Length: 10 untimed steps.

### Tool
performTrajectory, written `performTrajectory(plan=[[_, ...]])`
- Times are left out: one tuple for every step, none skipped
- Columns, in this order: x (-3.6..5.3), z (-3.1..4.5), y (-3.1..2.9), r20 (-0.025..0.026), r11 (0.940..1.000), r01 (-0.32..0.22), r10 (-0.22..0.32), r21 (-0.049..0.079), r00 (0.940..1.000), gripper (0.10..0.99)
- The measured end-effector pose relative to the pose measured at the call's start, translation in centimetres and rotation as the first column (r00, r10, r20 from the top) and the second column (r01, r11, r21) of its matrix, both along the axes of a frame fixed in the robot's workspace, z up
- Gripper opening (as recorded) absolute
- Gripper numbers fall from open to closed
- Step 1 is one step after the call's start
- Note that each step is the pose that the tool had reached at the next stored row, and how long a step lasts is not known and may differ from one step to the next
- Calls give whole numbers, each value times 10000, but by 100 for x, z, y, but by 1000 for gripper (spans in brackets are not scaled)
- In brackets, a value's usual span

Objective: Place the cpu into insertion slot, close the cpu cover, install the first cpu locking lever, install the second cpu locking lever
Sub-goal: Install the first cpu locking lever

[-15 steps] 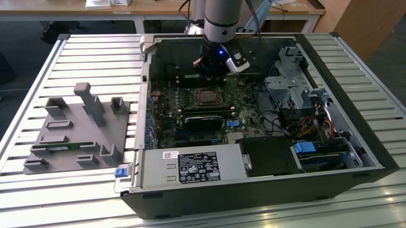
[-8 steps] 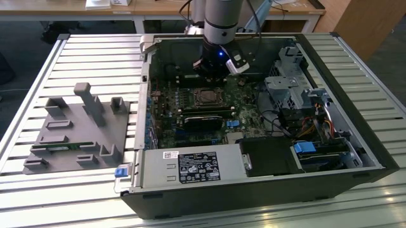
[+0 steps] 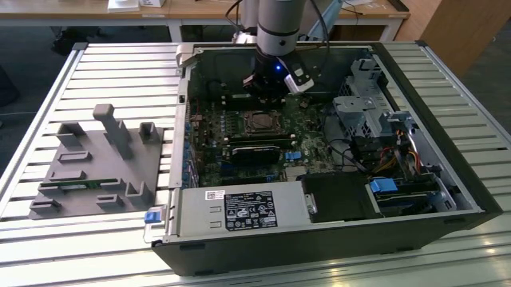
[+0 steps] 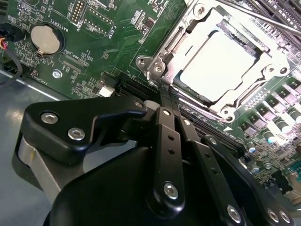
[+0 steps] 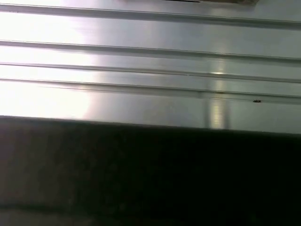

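Note:
The cpu (image 4: 216,63), a pale metal square, lies seated in the insertion slot (image 4: 225,113) on the green board. The silvery cpu cover (image 4: 181,40) lies flat over it, framing the chip through its window. A thin silvery rod (image 4: 254,15) runs along the socket's far side. My gripper (image 4: 164,92) is shut, its black fingers (image 4: 167,122) pressed together with nothing visible between them, tips right at the socket's corner bracket (image 4: 155,68). In the exterior view my gripper (image 3: 267,89) hangs inside the open case just behind the insertion slot (image 3: 259,122).
A long black card (image 3: 255,152) sits in front of the socket, with the power supply (image 3: 239,209) nearer the case front. Drive cages and cables (image 3: 367,113) fill the exterior view's right. A grey fixture block (image 3: 96,161) rests on the slatted table (image 5: 150,70). A coin cell (image 4: 44,37) is on the board.

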<state>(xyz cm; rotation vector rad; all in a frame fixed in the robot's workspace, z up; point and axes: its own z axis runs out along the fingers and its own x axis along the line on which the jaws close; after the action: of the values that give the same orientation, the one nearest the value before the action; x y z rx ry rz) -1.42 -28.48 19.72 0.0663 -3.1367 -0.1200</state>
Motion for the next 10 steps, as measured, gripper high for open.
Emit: performTrajectory(plan=[[0, 12, 1, 2, 10000, 1, -1, 4, 10000, 106], [0, 30, 0, -1, 10000, 1, -1, -2, 10000, 106], [-1, 49, -1, -4, 10000, 1, -1, -6, 10000, 106], [-1, 67, -1, -2, 10000, 1, -1, -2, 10000, 106], [-1, 90, -1, -2, 10000, 1, -1, -5, 10000, 106], [-1, 111, -1, -4, 10000, 1, -1, -6, 10000, 106], [-1, 124, -1, -4, 10000, 0, 0, -6, 10000, 106], [-1, 128, -1, -4, 10000, 1, -1, -6, 10000, 106], [-1, 127, -1, -4, 10000, 0, 0, -5, 10000, 106], [-1, 128, -5, -6, 10000, 0, 0, -7, 10000, 106]])
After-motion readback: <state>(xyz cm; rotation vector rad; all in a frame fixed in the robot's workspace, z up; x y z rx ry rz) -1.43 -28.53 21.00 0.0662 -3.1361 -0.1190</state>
